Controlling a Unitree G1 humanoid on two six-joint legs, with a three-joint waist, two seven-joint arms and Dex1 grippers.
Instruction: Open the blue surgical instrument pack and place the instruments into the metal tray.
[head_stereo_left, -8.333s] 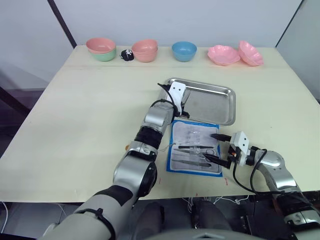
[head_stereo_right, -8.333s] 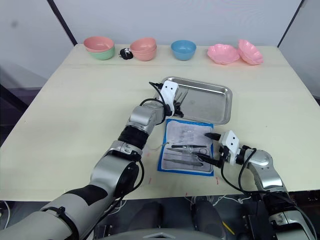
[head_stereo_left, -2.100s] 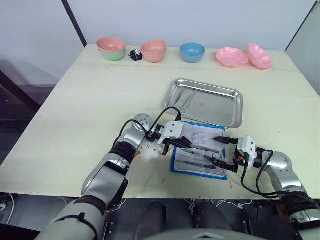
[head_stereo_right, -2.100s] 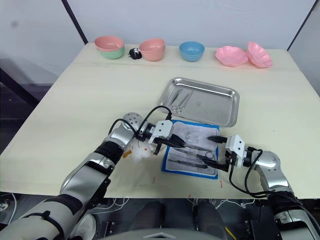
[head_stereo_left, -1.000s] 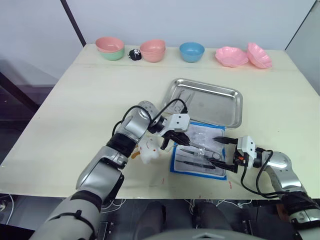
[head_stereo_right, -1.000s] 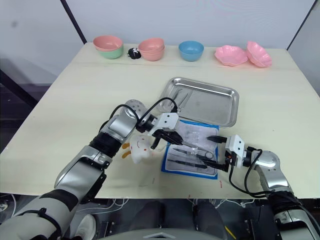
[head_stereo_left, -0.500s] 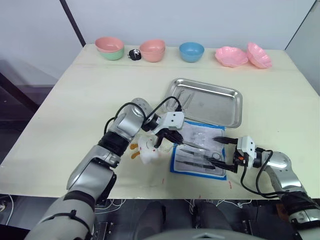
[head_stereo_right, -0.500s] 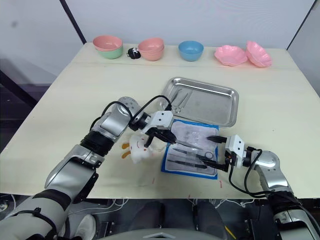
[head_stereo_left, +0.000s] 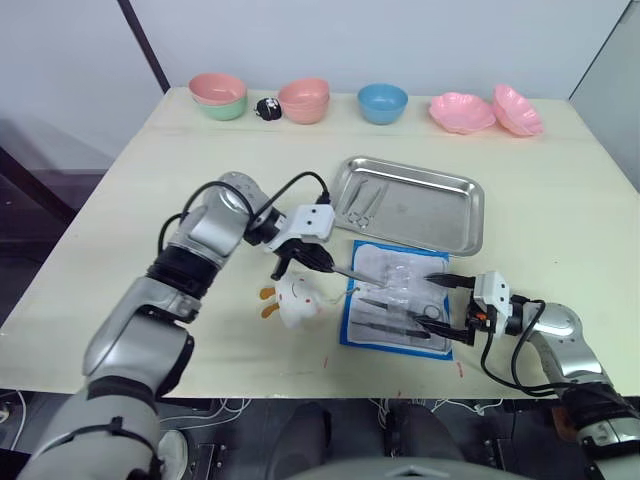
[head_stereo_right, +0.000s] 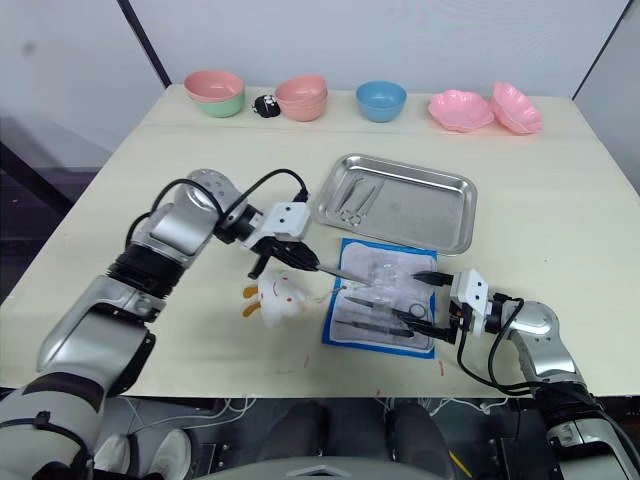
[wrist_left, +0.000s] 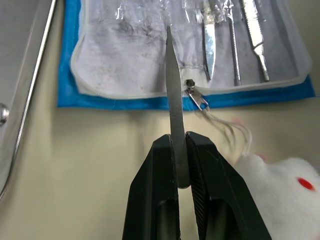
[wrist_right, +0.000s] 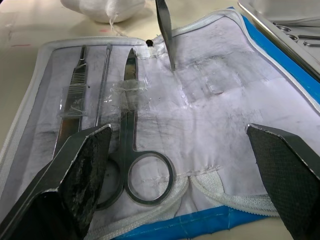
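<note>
The blue surgical instrument pack (head_stereo_left: 400, 265) lies open near the table's front edge, in front of the metal tray (head_stereo_left: 430, 212). Scissors (wrist_right: 132, 150) and other slim instruments (wrist_left: 232, 30) rest in its clear pockets. A few instruments (head_stereo_left: 360, 200) lie at the tray's left end. My left gripper (head_stereo_left: 318, 262) hovers left of the pack, shut on a slim metal instrument (wrist_left: 172, 110) whose tip points at the pack's left edge. At the pack's right edge my right gripper (head_stereo_left: 430, 302) stands open, with nothing between its fingers (wrist_right: 75, 175).
A white lump with orange bits (head_stereo_left: 295, 300) sits just left of the pack, under my left gripper. Along the back edge stand stacked pink and green bowls (head_stereo_left: 220, 97), a small black object (head_stereo_left: 267, 108), pink bowls (head_stereo_left: 305, 100), a blue bowl (head_stereo_left: 383, 102) and pink flower dishes (head_stereo_left: 467, 110).
My left gripper has drawn back to the left off the pack, carrying the slim instrument with it. The right arm has stayed put.
</note>
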